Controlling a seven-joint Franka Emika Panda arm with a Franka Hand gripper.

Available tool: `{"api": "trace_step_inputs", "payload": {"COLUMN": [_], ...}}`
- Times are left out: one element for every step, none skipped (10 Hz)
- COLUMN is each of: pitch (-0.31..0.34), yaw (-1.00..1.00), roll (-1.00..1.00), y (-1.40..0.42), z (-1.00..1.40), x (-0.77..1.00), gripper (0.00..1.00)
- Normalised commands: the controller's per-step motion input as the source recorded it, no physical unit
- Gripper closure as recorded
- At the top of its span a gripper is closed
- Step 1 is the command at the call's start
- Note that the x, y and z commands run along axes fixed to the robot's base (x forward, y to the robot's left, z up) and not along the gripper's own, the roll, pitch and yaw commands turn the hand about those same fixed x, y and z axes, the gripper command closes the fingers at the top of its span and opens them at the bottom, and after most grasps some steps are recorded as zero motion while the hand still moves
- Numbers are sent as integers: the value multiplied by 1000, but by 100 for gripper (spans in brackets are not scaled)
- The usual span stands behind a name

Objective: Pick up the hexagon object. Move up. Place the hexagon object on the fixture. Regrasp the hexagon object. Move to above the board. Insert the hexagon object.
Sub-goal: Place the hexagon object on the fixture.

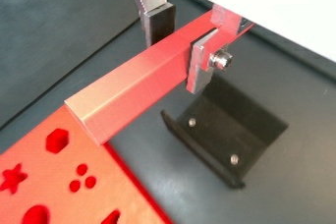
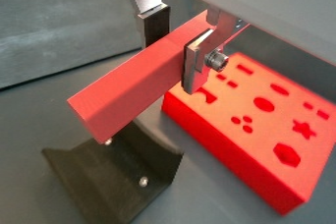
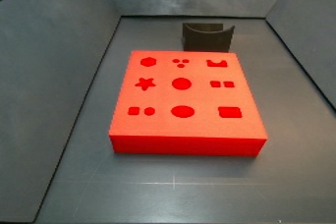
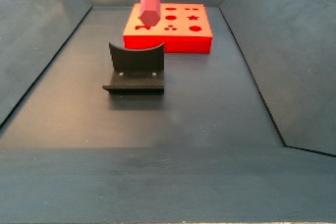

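side views opposed, wrist views close, claw [image 1: 182,39]

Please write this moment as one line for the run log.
claw: shut on hexagon object | position: raised above fixture | fixture: bare | board: holes unfilled | stage: carrying

Even overhead light, soft shadows. Both wrist views soft-focus; gripper [image 1: 182,33] fingers slightly blurred, glare on board [image 3: 184,98] top.

The dark grey floor [image 3: 79,179] carries two things. The red board [image 3: 184,120] lies flat at mid-floor in a side view; the fixture [image 3: 206,36] stands just beyond its far edge, apart from it. The gripper [image 1: 182,43] hangs above, clamping the hexagon [image 1: 138,85], touching nothing below.
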Motion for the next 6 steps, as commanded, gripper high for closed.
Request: {"api": "trace_step_inputs", "payload": {"pitch": [58,75,88,90,81,72], "yaw": [-91,-104,-116,-119,-115,-109], "roll": [-1000,-1000,-1000,-891,-724,-498], "y": [79,66,56,51,53,52], "z": [-14,-12,-16,-19,-16,-18], "x": [512,417,348,284,221,140], "gripper": [100,100,100,100,100,100]}}
